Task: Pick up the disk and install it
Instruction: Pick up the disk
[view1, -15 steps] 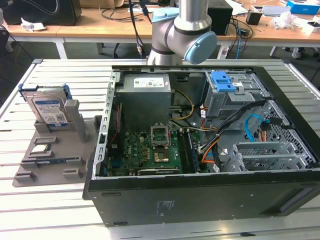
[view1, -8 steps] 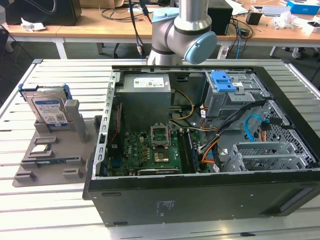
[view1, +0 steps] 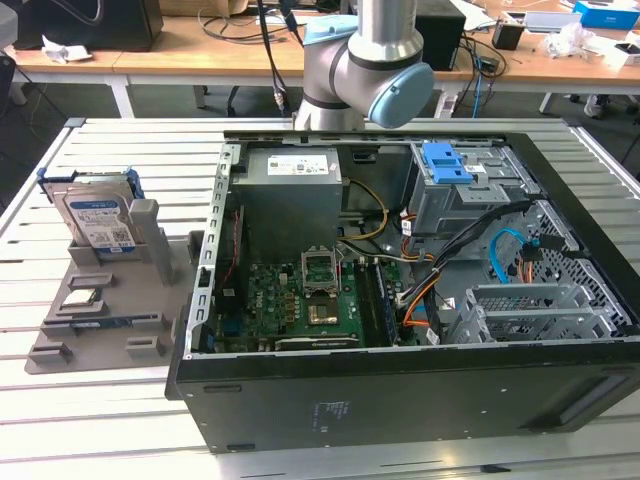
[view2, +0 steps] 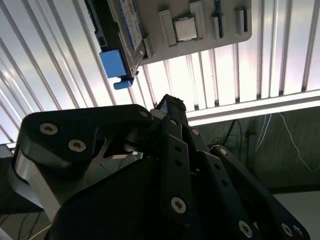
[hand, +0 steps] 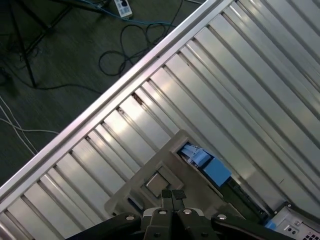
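Silver disk (view1: 95, 215) in its blue carrier stands upright in the grey holder tray (view1: 100, 345), on the exterior view's left of the open computer case (view1: 400, 400) and apart from it. In the first wrist view the gripper (hand: 172, 196) is clenched and grasps nothing, with the tray beyond its tips.

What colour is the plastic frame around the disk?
Blue. The frame hugs the silver disk; the exterior view shows it best.

Open black computer case (view1: 400, 400) on a slatted metal surface (view1: 100, 440), grey power-supply box (view1: 290, 210), green motherboard (view1: 265, 300), grey parts tray (view1: 50, 355) holding a processor chip (view1: 82, 297)
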